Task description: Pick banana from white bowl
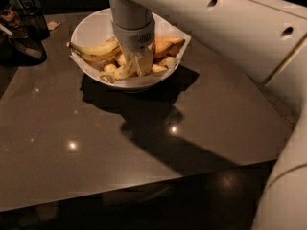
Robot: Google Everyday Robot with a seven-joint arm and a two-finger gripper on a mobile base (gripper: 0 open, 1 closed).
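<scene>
The white bowl (91, 28) stands at the far middle of the dark table, lined with white paper whose corners stick out over the rim. It holds several bananas. My gripper (138, 65) reaches straight down into the middle of the bowl. A pale-yellow curved banana (122, 72) lies right at the gripper's tip, partly hidden by it. A long speckled banana (96, 50) lies along the left side. Short orange-tinted bananas (165, 44) lie on the right.
The dark glossy table (96, 138) spreads in front of the bowl, its front edge near the bottom. Dark objects (26, 28) stand at the far left corner. My white arm (240, 28) crosses the upper right and runs down the right edge.
</scene>
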